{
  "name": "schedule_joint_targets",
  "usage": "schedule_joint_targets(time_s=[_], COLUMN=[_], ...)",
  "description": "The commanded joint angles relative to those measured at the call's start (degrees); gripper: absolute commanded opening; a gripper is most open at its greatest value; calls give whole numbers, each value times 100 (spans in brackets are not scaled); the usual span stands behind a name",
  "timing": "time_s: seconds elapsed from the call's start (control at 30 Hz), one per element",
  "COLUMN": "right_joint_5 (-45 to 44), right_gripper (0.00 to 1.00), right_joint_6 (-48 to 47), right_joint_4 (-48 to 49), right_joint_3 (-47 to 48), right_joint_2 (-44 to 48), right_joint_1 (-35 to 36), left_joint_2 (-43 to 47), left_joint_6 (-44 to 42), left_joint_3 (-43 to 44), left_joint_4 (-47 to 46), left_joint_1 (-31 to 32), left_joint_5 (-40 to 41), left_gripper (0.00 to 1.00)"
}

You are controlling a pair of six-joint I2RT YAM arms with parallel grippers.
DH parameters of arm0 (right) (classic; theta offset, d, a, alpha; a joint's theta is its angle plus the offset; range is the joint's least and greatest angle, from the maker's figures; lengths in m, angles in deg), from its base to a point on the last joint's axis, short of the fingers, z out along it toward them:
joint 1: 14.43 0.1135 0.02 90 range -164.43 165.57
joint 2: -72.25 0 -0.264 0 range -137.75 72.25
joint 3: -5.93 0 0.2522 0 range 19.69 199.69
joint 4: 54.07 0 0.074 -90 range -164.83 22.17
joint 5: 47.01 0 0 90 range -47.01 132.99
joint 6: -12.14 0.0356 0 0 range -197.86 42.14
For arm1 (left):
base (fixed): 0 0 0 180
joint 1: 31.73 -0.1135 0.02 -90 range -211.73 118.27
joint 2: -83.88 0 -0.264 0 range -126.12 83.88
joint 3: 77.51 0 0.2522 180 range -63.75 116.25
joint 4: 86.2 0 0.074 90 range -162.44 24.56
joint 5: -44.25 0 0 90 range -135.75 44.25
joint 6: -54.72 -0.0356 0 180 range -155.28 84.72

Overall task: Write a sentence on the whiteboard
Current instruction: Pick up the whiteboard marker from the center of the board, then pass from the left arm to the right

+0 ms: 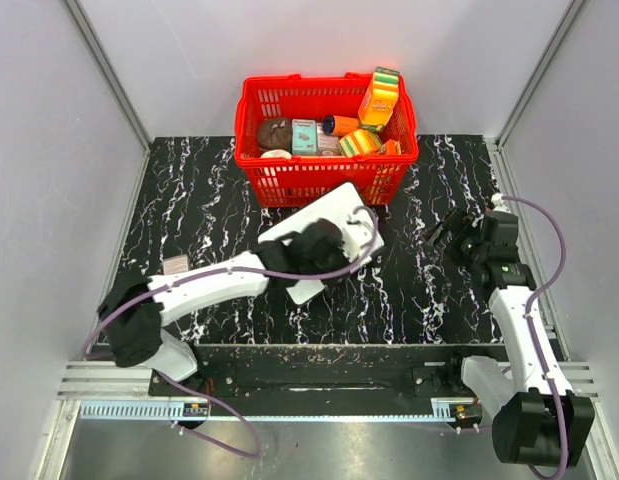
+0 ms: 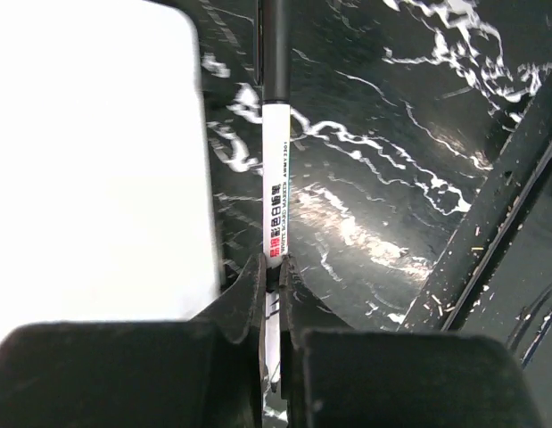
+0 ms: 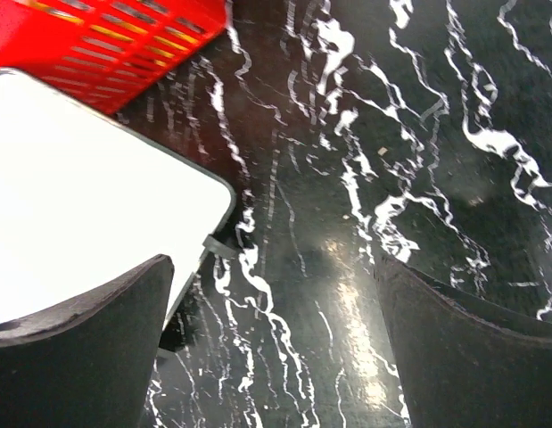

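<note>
The marker (image 2: 276, 160) is being pinched near its tail, lower centre, by the left gripper (image 2: 274, 267), so pivoting is being risked; the right gripper (image 3: 276, 294) is being held wide.

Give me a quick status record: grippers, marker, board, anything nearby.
left gripper: shut on marker
right gripper: open, holding nothing, over table
marker: beside whiteboard edge, black end pointing away from left gripper
whiteboard: no writing on the parts in view
basket: red, behind whiteboard
</note>
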Motion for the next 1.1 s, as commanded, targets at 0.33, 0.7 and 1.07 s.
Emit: schedule_joint_targets(time_s=[0.33, 0.7, 1.07], right_joint_5=[1512, 3162, 3235], right_gripper=[99, 94, 83], right_joint_6=[348, 1051, 1824], right_joint_4=[763, 2908, 4200], right_joint_3=[854, 776, 696], right_joint_2=[-55, -1022, -1690], right_joint_1=[1190, 2547, 3496], left_joint_2=[2688, 3269, 3287], left_joint_6=[984, 1186, 1362], left_joint_3=[-1111, -1410, -1454], left_joint_4=[732, 637, 294], left_joint_1=[-2396, -3004, -3004], left_joint_5=[-1581, -2425, -3137], left_gripper=[0, 0, 0])
